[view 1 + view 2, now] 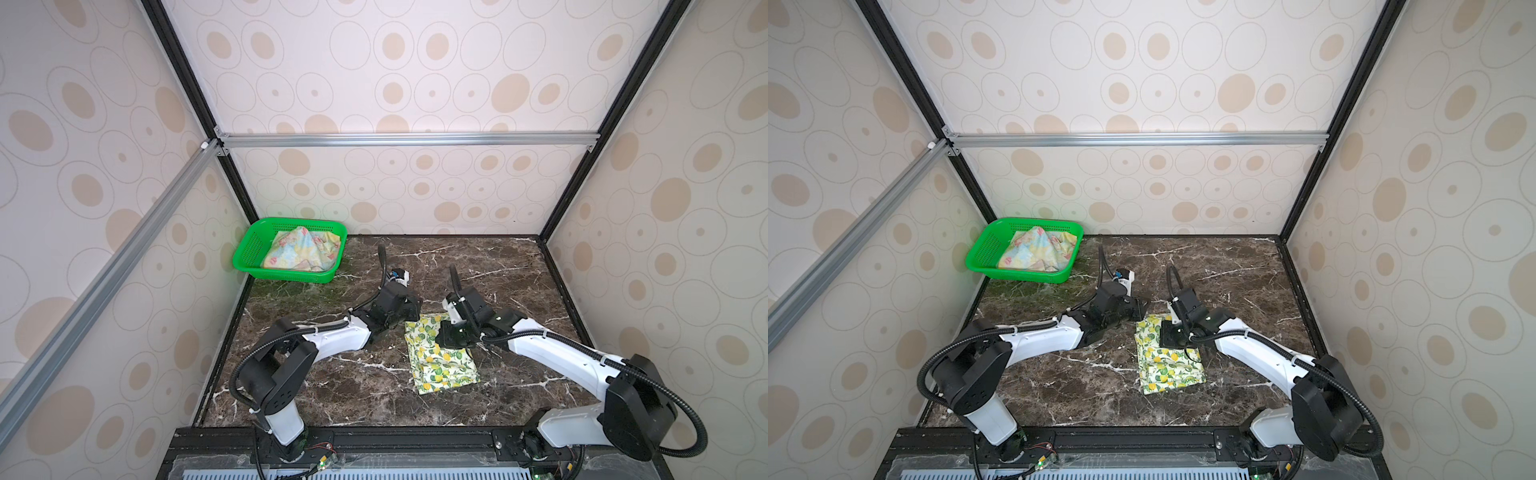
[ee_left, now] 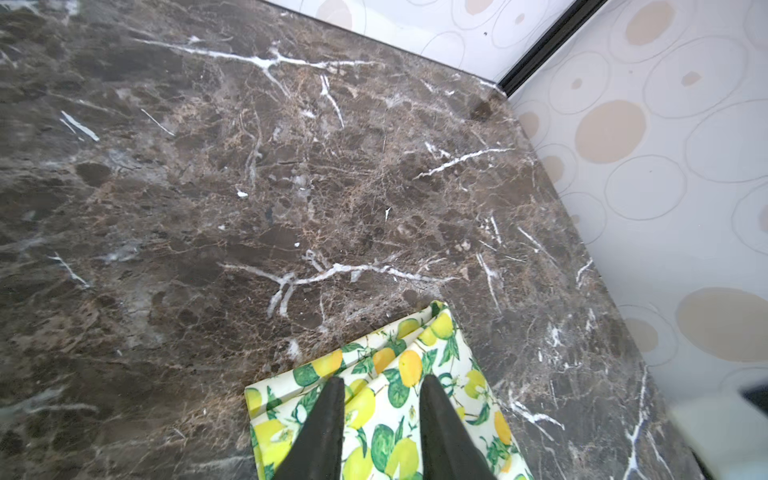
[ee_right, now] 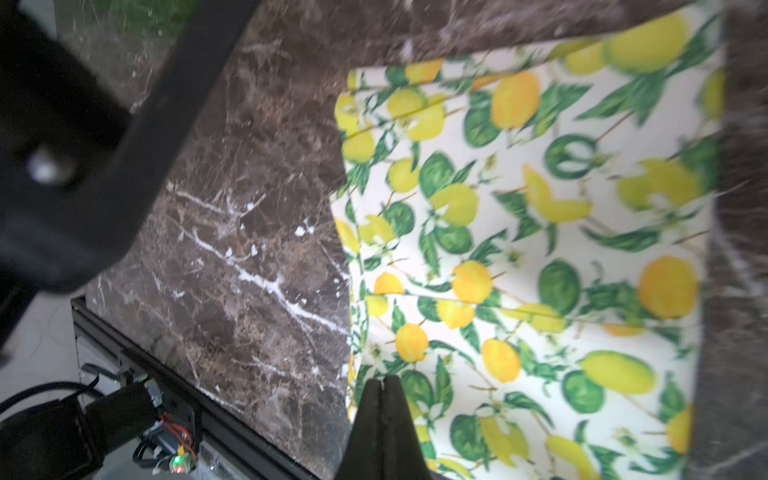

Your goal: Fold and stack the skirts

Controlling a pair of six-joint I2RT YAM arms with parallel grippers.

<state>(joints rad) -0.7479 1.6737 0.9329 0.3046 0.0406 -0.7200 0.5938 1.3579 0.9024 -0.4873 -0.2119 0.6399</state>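
Lemon skirt (image 1: 440, 365) folded flat on marble table (image 1: 332, 386). Top views only: flower skirt (image 1: 299, 251) well apart from it, bunched in green basket (image 1: 248, 249).
Left wrist only: left gripper (image 2: 382, 380) fingers apart over lemon skirt's corner.
Right wrist only: right gripper (image 3: 382, 380) fingers together at its edge; cloth pinched or not, cannot tell.

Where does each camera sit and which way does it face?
Both top views: high at the front, looking down over the left arm and right arm at the marble table, green basket and lemon skirt.
Left wrist: on the left arm, looking past its open left tool at the skirt's corner.
Right wrist: on the right arm, looking past its shut right tool across the skirt.
Shared: all show the lemon skirt.
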